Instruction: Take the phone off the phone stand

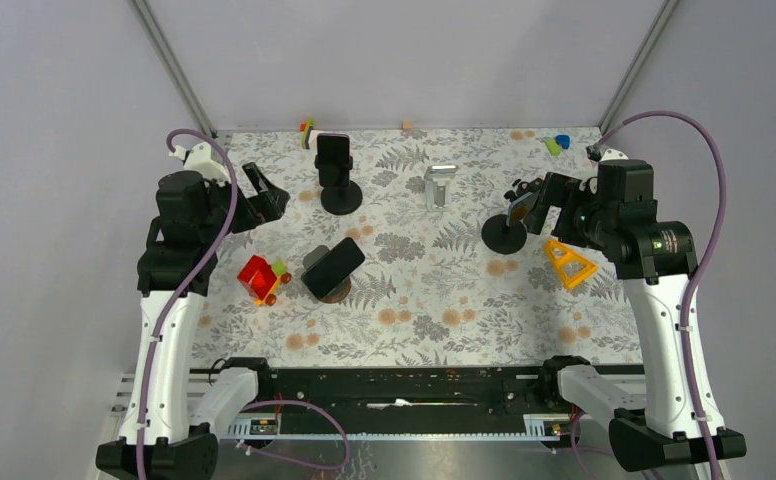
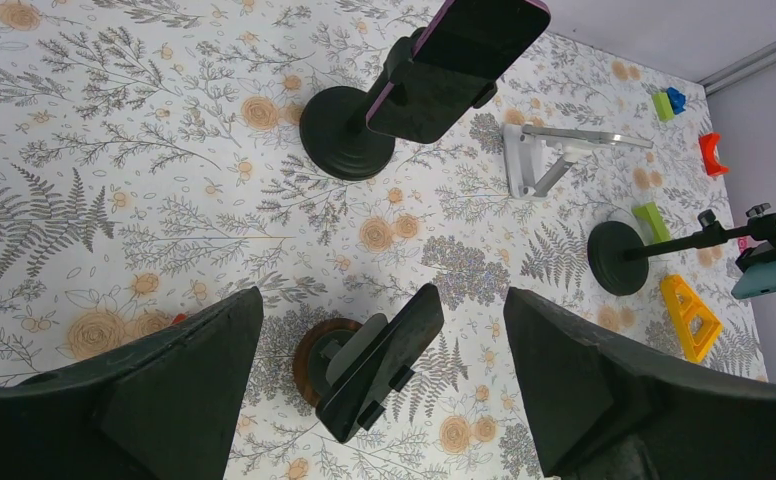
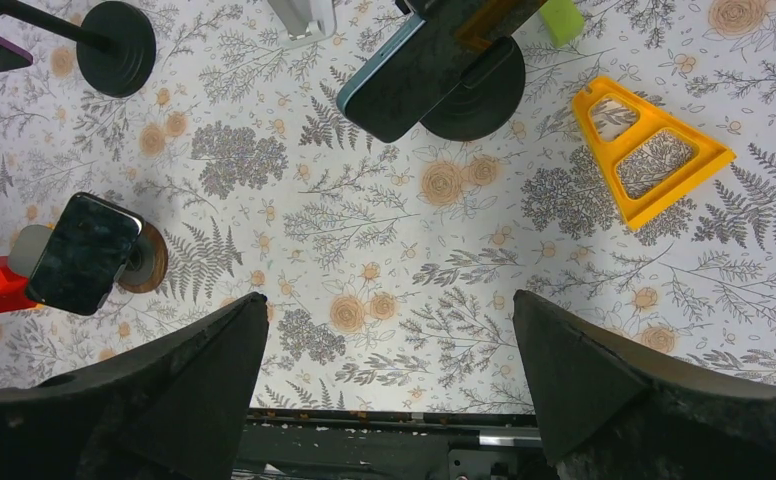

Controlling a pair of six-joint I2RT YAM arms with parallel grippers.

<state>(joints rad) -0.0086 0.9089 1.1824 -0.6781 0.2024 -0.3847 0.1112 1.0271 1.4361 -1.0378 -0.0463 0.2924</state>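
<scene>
Three phones sit on stands on the floral bench (image 1: 434, 300). Nearest my right gripper (image 3: 389, 298) is the teal-edged phone (image 3: 404, 75), tilted on its black-based stand (image 3: 484, 105) (the wide-spread fingers are not touching it). A dark phone (image 1: 336, 262) leans on a brown-based stand (image 1: 336, 292) mid-bench, and a third phone (image 1: 334, 155) stands upright on a black stand (image 1: 341, 197) at the back. My left gripper (image 2: 381, 296) hangs wide apart, holding nothing. A white stand (image 1: 440, 185), a yellow triangle (image 1: 570, 263) and a red toy (image 1: 259, 277) lie around.
</scene>
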